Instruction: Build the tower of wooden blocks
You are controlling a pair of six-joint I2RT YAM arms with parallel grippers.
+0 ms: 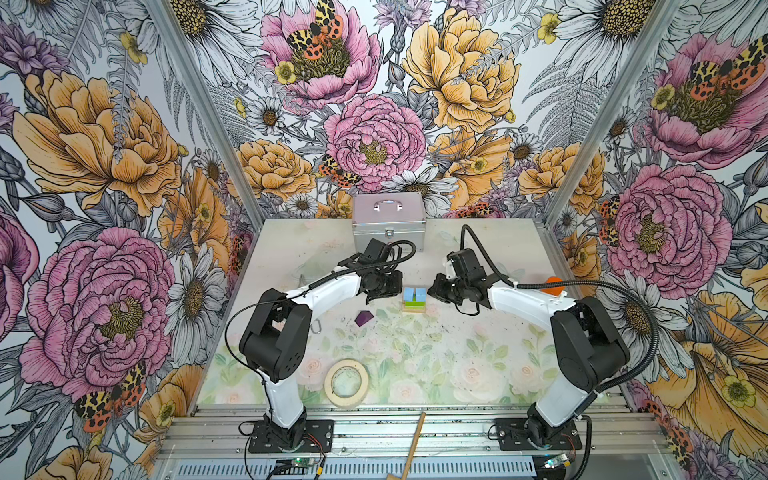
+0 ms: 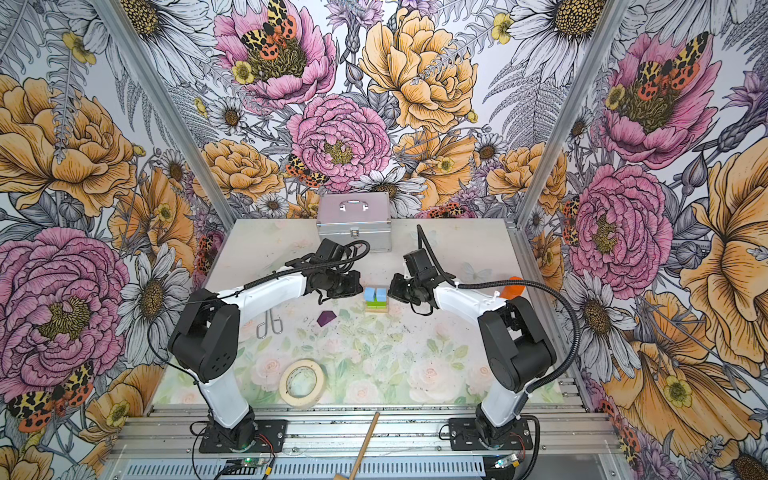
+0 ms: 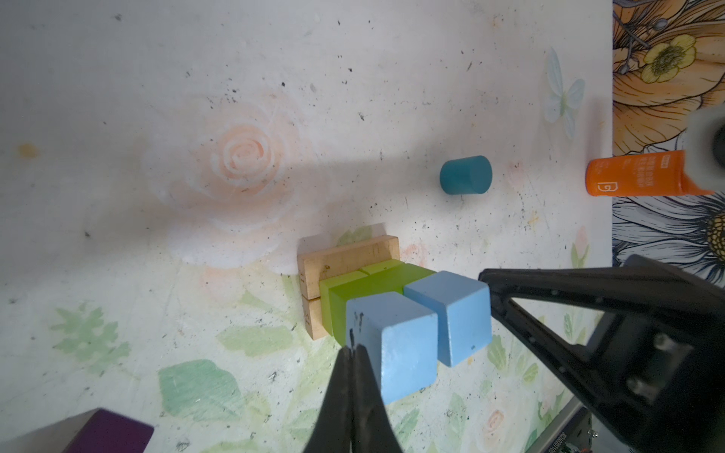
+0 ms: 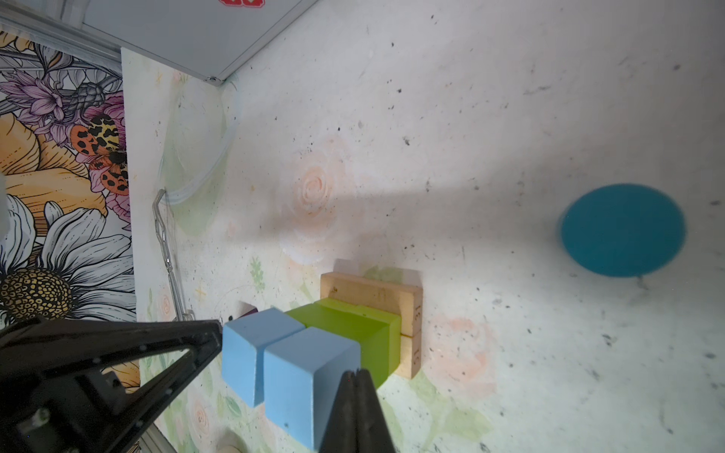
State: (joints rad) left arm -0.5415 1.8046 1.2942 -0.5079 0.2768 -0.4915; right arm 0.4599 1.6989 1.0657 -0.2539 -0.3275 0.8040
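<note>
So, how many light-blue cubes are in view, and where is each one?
2. Both sit side by side on the green blocks: one cube nearer the left arm, the other cube nearer the right arm. The arms could hide more.

Silver case (image 1: 389,220) at back, tape roll (image 1: 329,383) front, orange container (image 3: 635,174) rt

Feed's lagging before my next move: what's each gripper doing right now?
Left gripper: shut, holding nothing.
Right gripper: shut, holding nothing.
</note>
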